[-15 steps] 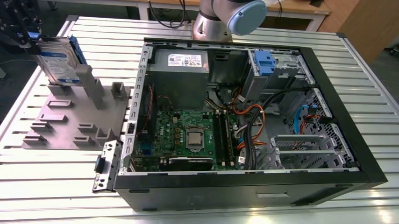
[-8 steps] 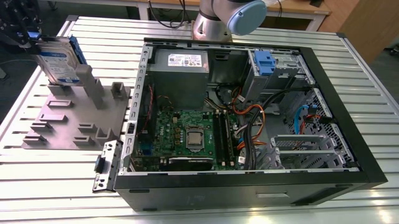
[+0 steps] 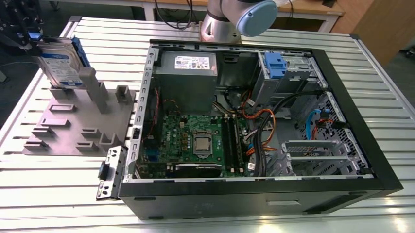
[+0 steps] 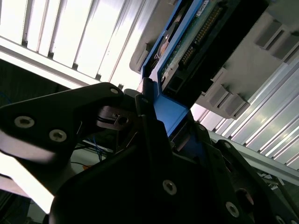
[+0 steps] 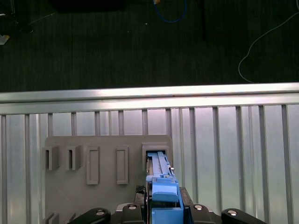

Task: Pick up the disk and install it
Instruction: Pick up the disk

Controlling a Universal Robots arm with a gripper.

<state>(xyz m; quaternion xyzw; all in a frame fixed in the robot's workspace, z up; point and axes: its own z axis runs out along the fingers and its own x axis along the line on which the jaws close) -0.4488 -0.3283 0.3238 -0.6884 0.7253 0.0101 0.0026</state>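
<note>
Plainly, with the tool point(image 4: 170, 116) clamped on the disk point(image 3: 60, 63), upright in its grey stand point(image 3: 71, 126) on the worktop point(image 3: 58, 194), a straight, untilted lift looks least likely to jam.

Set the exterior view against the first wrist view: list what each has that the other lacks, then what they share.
Exterior view's own: the open computer case with its motherboard and power supply, and the arm's base. First wrist view's own: a pale cable and a blue cable on the dark floor. Shared: the disk standing in the grey holder on the slatted table.
</note>
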